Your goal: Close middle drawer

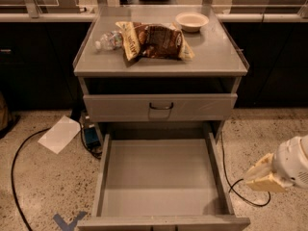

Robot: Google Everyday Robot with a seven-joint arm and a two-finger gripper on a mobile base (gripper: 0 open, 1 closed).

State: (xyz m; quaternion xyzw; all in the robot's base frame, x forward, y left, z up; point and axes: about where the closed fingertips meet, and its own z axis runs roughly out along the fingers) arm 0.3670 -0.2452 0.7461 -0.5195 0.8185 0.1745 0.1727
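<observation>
The middle drawer [161,177] is pulled far out of the grey cabinet. It is a long, plain grey tray with nothing in it, and its low front panel [163,223] lies at the bottom edge of the view. My gripper [260,178], tan at the tip of a white arm, hangs to the right of the drawer. It is outside the drawer's right wall, near its front corner, and touches nothing. The drawer above [161,107], with a dark loop handle, is closed.
On the cabinet top [211,57] lie a snack bag [154,40], a plastic bottle [109,40] and a white bowl [191,20]. A black cable [238,191] loops on the floor below my gripper. A white paper [60,134] and another cable [19,153] lie at left.
</observation>
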